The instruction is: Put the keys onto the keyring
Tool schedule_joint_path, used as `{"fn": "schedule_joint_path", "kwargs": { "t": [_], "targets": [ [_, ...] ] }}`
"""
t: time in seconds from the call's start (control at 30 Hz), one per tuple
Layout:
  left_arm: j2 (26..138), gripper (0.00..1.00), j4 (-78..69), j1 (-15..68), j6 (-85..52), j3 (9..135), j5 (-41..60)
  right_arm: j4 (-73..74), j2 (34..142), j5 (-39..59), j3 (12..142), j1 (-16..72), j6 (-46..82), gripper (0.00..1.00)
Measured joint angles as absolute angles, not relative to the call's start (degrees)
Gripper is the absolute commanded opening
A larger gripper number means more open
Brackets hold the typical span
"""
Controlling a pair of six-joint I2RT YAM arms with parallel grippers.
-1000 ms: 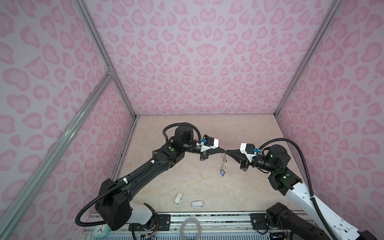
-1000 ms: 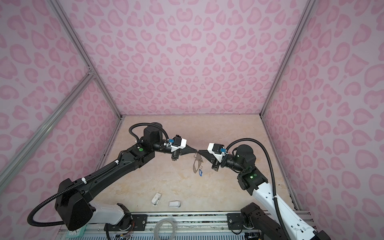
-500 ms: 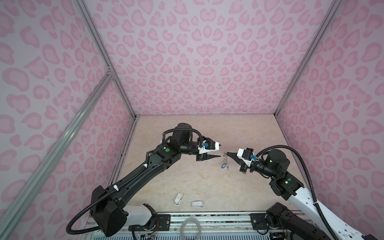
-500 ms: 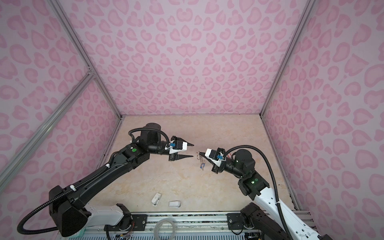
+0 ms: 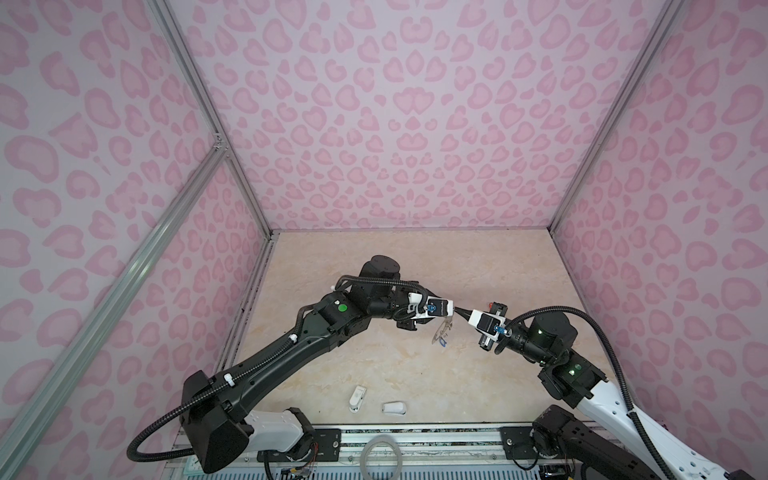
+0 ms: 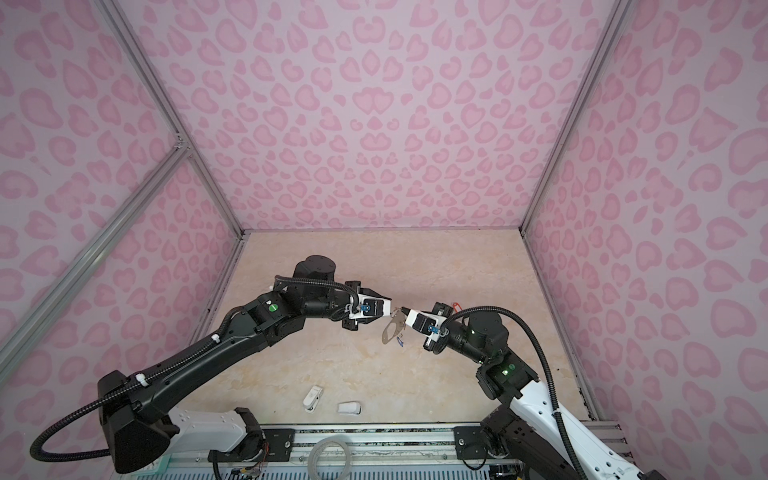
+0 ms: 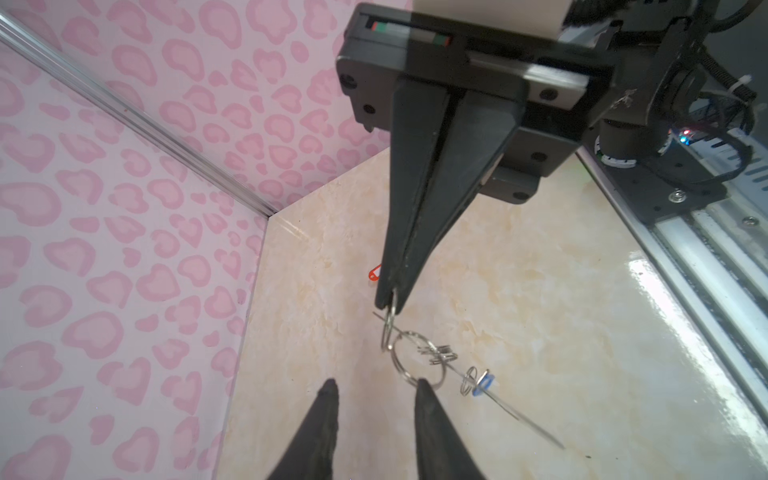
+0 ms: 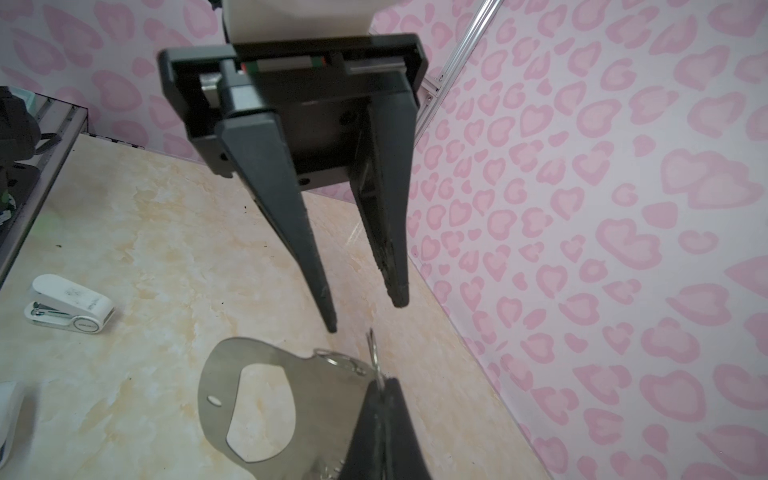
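- Black fingers of my left gripper (image 7: 376, 384) stand apart with nothing between them, nosed up to the rings from nine o'clock in both top views. If I close here, I judge they would nip the big split ring (image 7: 415, 331) crosswise and tug against the other arm.
- The view is poor at that spot. I cannot tell whether one fingertip (image 7: 424, 399) touches that ring or merely sits in front of it, and a nudge could set everything swinging.
- The keyring (image 8: 218, 374) hangs in the air between the arms, clear of the table (image 7: 540, 291). In a top view it dangles toward seven o'clock from the pinch. It is free to twist, so a push could turn the ring's opening away from me.
- The blue key (image 7: 484, 380) dangles off the plate's edge, apparently already on. Its swing may snag a finger.
- My right gripper (image 7: 390, 305) is clamped on one thin wire ring (image 7: 387, 332) at the plate's edge and carries the whole load. That hold is slim, and I reckon a sideways pull could slip the wire out and drop the lot.
- The red-orange key (image 7: 375, 272) lies on the table at about three o'clock of the pinch, apart from the keyring, and neither tool has it. Fetching it means reaching round the dangling plate.
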State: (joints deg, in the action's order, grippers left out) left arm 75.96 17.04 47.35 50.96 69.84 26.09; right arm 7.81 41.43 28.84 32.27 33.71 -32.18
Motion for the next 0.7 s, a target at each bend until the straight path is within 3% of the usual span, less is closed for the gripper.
{"fn": "schedule_joint_path", "kwargs": {
  "t": [0.43, 0.7],
  "targets": [
    [78.19, 0.22, 16.47, 49.21, 51.64, 71.18, 25.23, 9.54, 41.25, 28.56, 32.01, 33.82, -32.51, 0.0],
    [78.52, 0.05, 15.73, 49.65, 51.59, 71.31, 25.1, 9.52, 41.39, 28.51, 32.01, 33.8, -32.49, 0.0]
  ]
}}
